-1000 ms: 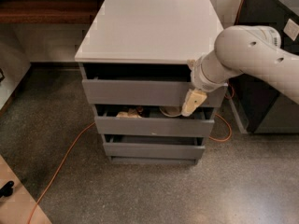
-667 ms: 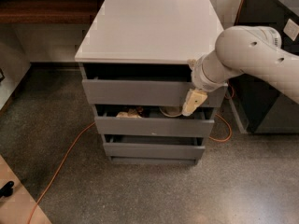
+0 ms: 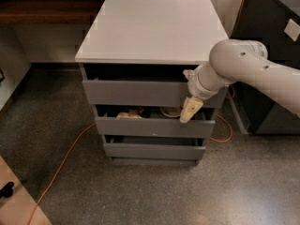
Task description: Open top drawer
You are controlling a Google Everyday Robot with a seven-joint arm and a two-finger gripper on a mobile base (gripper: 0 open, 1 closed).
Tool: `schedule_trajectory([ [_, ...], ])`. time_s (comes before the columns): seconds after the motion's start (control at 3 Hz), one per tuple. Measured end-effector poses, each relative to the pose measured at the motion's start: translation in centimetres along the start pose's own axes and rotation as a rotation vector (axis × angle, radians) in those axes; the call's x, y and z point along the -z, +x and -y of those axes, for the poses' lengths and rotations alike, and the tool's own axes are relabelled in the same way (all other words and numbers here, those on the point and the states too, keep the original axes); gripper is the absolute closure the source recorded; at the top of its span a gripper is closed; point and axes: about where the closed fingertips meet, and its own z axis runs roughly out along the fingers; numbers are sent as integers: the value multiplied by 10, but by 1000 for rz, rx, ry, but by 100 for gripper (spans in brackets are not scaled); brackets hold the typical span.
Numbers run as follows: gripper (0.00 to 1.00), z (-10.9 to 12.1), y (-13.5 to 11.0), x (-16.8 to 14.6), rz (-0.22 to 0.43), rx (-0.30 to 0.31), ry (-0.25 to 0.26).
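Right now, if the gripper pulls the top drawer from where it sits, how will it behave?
Probably stiff: the top drawer is a rigid-looking flat panel. Its handleless matte front likely gives little grip, so slipping is possible. The gripper sits at its right end as seen, so an off-centre pull may skew it.

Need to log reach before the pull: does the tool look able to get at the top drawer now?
Probably yes. The tool hangs at the right end of the top drawer, just before its front, with nothing visible between them; whether it touches, I cannot tell.
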Motion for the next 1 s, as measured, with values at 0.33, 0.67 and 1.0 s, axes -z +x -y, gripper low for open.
schedule_trajectory([
  [0.33, 0, 6, 12, -37, 6, 20, -4],
  [0.67, 0, 22, 23, -70, 15, 25, 0],
  [1.0, 0, 37, 31, -90, 29, 11, 19],
])
